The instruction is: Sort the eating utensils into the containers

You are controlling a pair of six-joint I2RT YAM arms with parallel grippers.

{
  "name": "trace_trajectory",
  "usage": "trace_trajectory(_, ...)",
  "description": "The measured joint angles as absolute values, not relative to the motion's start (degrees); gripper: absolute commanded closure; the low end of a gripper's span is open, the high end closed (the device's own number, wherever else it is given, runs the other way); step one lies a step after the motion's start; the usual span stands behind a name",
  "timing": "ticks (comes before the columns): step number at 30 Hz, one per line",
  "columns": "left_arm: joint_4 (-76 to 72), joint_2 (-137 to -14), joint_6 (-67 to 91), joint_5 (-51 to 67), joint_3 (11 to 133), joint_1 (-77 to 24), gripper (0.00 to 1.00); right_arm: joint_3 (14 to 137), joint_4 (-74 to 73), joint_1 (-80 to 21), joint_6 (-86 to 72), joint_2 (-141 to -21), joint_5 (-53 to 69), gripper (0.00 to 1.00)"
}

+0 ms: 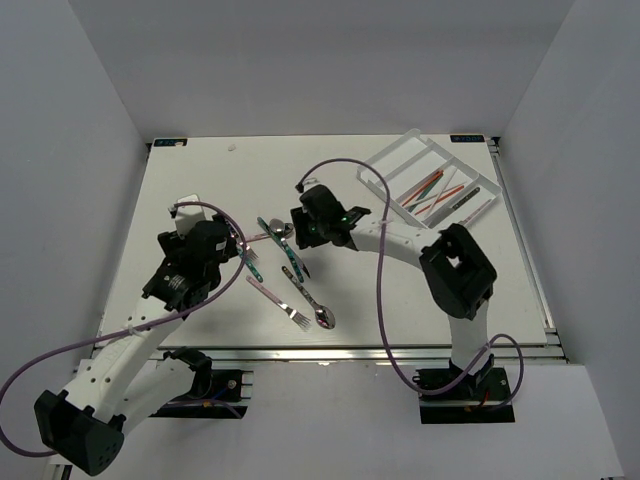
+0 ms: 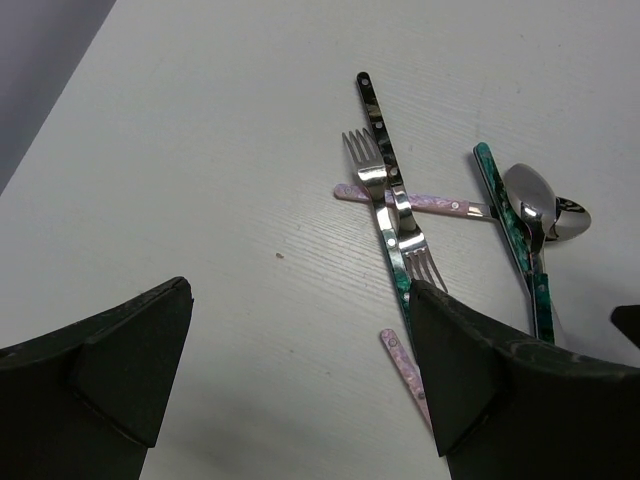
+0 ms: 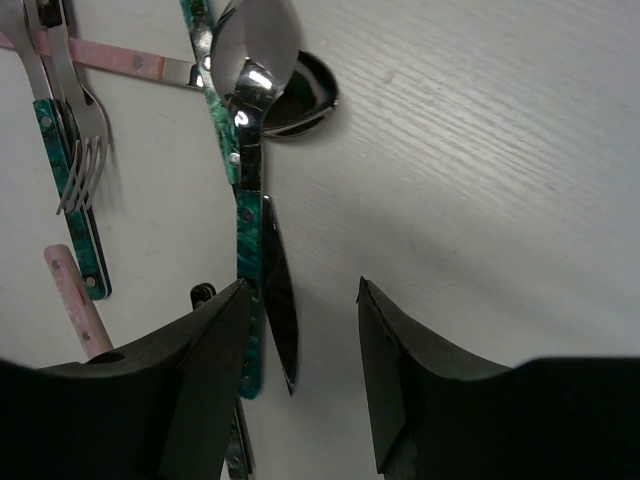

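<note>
So your right gripper [image 3: 302,320] hangs open beside the teal-handled spoon [image 3: 248,240]; straddle its handle, pinch, then head for the tray [image 1: 385,152].

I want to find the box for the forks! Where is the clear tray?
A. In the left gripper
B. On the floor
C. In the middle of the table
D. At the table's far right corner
D: the clear tray sits at the far right corner of the table, with a few utensils already lying in it.
</note>
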State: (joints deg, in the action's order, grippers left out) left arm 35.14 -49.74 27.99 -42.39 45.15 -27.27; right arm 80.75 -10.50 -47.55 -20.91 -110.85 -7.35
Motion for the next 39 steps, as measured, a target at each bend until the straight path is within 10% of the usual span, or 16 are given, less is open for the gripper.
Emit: trace_trajectory(39, 34.3, -51.3, 25.8, -36.6, 45.1, -27.2, 0.02, 95.7, -17.4, -54.1, -20.0, -126.5, -12.5, 0.88)
